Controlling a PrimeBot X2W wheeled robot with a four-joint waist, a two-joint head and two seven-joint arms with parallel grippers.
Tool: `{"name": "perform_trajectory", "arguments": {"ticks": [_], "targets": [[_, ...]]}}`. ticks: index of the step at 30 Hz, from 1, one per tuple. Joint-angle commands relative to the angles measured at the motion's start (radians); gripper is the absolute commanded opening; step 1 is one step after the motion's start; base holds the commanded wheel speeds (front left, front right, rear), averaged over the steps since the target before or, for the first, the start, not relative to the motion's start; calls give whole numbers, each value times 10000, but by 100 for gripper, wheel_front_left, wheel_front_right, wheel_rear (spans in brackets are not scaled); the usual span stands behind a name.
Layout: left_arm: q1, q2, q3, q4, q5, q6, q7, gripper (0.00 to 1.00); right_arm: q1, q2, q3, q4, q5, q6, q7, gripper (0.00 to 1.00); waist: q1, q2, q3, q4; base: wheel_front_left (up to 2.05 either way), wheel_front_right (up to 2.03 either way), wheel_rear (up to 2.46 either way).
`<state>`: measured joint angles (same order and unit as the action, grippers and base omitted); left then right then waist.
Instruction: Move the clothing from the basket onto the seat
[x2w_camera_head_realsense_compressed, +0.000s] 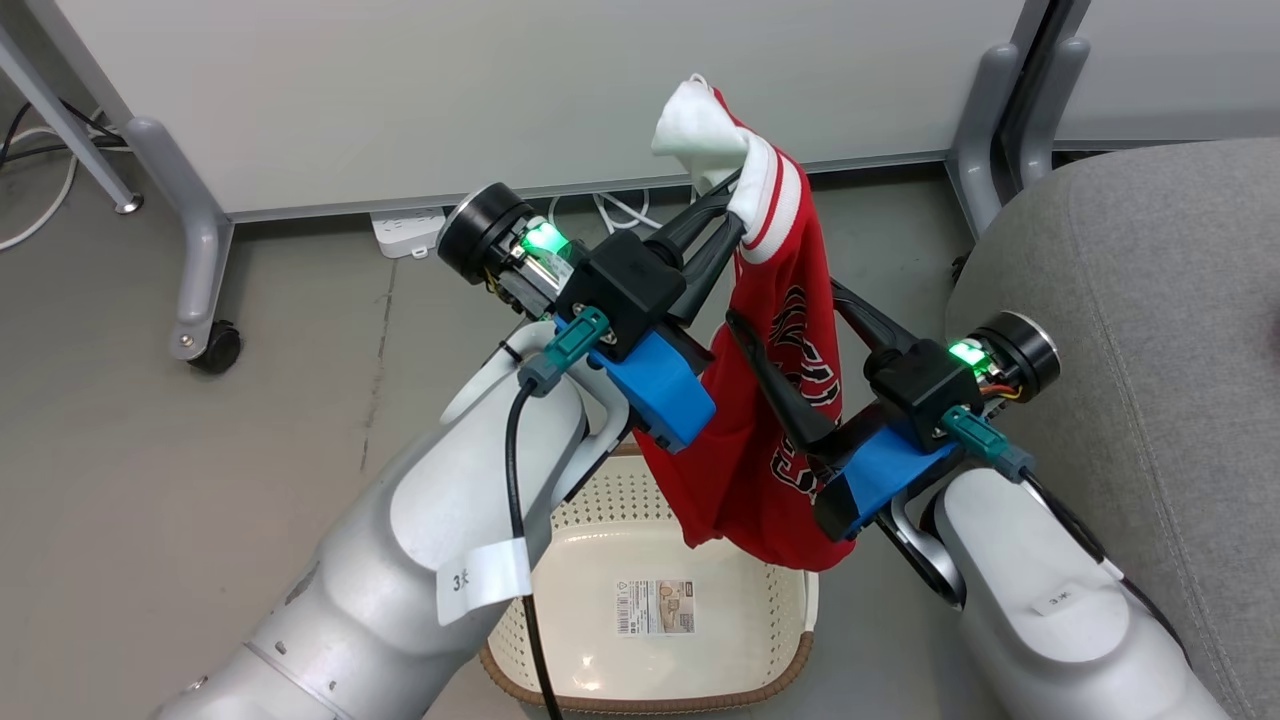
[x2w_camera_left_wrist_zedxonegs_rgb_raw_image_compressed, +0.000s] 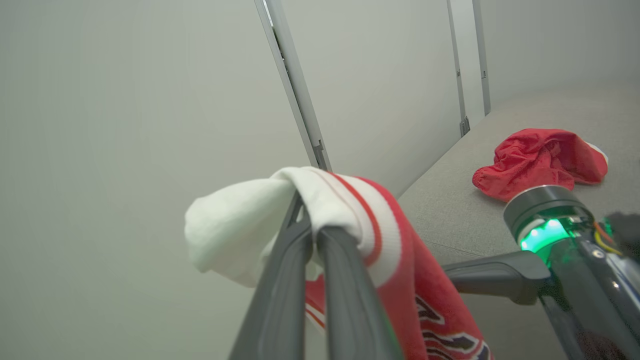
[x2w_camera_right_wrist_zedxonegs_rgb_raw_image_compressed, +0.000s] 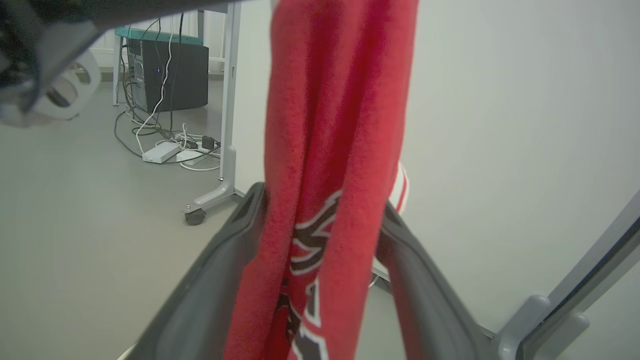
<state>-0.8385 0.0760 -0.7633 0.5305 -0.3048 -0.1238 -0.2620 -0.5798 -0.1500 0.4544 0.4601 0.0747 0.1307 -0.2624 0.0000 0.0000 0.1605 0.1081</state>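
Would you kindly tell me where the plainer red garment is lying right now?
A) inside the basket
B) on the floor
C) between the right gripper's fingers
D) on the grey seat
D: the left wrist view shows the plainer red garment crumpled on the grey seat, apart from the jersey that the left gripper holds pinched.

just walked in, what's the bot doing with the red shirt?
The left gripper is shut on the white-striped trim of a red jersey, holding it up above the basket. The right gripper is open, with a finger on either side of the hanging cloth lower down, not gripping. A second red garment already lies on the grey seat to the robot's right, so this looks like the last piece to go there.
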Motion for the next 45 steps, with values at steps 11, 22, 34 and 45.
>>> {"name": "perform_trajectory", "arguments": {"ticks": [11,22,34,45], "targets": [[7,-56,58,-51,120,-41,-43,0,-470,288,101,875,175,1,-37,0,0,0,35,69,0,0,0],[67,-66,103,6,157,-65,-43,0,-358,247,153,756,244,1,-37,0,0,0,-11,16,0,0,0],[74,-74,170,132,333,-36,-36,100,-308,246,132,625,329,1,-37,0,0,0,11,-21,0,0,0],[151,-19,207,228,424,-43,-36,100,-254,248,-103,362,375,1,-38,0,0,0,258,-295,0,0,0]]}}
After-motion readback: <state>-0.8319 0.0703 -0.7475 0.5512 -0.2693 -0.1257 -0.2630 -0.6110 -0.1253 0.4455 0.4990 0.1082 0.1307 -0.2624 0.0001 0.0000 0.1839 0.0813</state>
